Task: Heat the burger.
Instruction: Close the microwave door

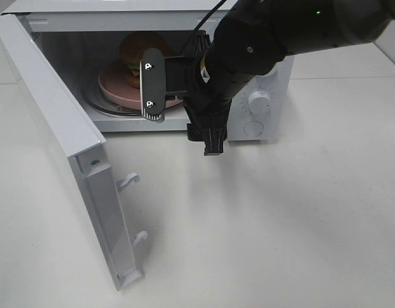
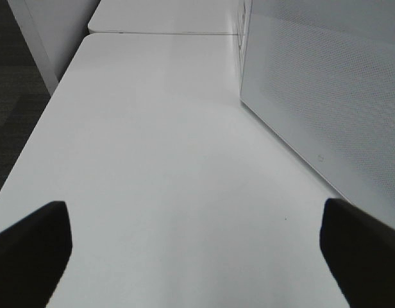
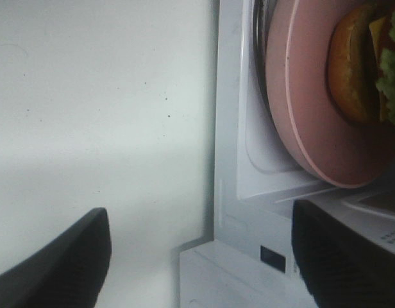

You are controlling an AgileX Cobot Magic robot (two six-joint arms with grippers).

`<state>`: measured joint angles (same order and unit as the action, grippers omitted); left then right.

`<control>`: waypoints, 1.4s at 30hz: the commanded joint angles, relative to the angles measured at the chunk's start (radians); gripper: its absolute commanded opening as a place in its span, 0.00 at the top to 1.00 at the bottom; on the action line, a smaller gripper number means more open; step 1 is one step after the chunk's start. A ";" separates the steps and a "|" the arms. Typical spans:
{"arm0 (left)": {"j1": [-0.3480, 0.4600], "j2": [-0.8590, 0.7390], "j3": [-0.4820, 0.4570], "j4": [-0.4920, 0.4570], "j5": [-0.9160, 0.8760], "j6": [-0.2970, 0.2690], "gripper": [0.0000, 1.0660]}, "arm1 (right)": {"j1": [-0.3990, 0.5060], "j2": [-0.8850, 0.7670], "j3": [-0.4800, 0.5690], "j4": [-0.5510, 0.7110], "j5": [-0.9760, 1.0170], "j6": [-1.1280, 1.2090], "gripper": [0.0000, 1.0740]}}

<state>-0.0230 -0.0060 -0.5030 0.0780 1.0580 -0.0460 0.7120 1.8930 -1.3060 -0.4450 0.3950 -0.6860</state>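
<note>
white microwave door (image 1: 56,128) swung wide open on the far left, its latch hooks (image 1: 129,181) sticking out over the desk (image 1: 281,224). the left hand (image 2: 197,256) shows only in its own wrist view: low over bare desk, next to a dotted white panel (image 2: 326,83), fingers (image 2: 31,250) spread wide with nothing between them. moving right, into the cavity: the burger (image 1: 136,48) sits on the pink plate (image 1: 114,86), plate on the glass turntable (image 1: 101,106), all inside the microwave (image 1: 274,125). at the mouth of the opening is the right hand (image 3: 201,256), turned on its side, fingers parted and empty, close to the plate's rim but apart from it. furthest right, a white knob (image 1: 260,101) on the control panel.
</note>
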 commanded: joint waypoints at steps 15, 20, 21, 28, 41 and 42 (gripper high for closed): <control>0.002 -0.018 0.002 -0.007 -0.016 -0.004 0.08 | 0.003 -0.377 0.229 0.024 0.171 0.642 0.29; 0.002 -0.018 0.002 -0.007 -0.016 -0.004 0.08 | 0.003 -0.486 0.229 0.051 0.429 0.847 0.29; 0.002 -0.018 0.002 -0.007 -0.016 -0.004 0.08 | 0.003 -0.486 0.229 0.051 0.429 0.847 0.29; 0.002 -0.018 0.002 -0.007 -0.016 -0.004 0.08 | 0.003 -0.608 0.229 0.055 0.768 0.878 0.29; 0.002 -0.018 0.002 -0.007 -0.016 -0.004 0.08 | 0.003 -0.885 0.401 0.106 0.809 0.858 0.29; 0.002 -0.018 0.002 -0.007 -0.016 -0.004 0.08 | 0.003 -0.908 0.422 0.106 0.804 0.860 0.29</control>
<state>-0.0230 -0.0060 -0.5030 0.0780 1.0580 -0.0460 0.7120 0.9950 -0.8950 -0.3420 1.1960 0.1780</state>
